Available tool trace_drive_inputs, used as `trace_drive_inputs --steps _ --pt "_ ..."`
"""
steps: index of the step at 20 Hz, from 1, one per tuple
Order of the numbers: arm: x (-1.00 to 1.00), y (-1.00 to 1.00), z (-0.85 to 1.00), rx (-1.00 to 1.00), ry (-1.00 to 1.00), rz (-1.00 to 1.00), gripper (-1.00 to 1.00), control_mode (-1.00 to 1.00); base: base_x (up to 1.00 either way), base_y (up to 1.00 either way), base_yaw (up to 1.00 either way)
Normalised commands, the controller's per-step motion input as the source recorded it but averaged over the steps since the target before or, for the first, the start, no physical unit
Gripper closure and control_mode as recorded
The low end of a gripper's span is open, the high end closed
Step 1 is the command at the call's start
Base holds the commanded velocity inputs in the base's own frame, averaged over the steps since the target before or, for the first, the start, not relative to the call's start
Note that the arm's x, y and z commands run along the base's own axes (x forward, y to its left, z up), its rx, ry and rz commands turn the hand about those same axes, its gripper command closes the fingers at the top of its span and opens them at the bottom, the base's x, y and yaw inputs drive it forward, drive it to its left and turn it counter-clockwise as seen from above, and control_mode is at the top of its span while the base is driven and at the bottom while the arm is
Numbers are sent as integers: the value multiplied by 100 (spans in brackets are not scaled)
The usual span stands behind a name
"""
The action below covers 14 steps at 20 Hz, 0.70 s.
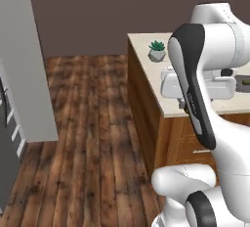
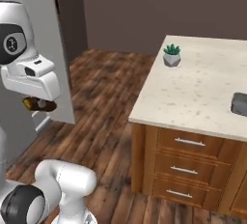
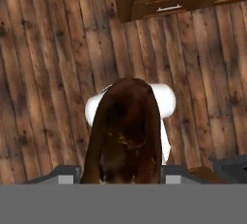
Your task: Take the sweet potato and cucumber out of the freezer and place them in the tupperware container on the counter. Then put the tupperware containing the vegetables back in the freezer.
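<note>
sweet potato (image 3: 124,131) — dark brown, oblong | pinched in claw (image 3: 120,175)

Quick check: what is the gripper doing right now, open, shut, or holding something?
Gripper: jaws closed on the sweet potato, a brown lump carried above the wooden floor.

Even soft rendered light, faint shadows, slight blur, no glare
</note>
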Motion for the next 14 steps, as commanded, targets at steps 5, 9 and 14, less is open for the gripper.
trace_drive_inputs --steps 5,9,14 --pt "0 0 0 0 0 0 100 100 0 -100 -3" --pt "0 0 0 0 0 0 100 100 1 -100 0" --pt "0 0 0 0 0 0 100 100 21 -100 0"
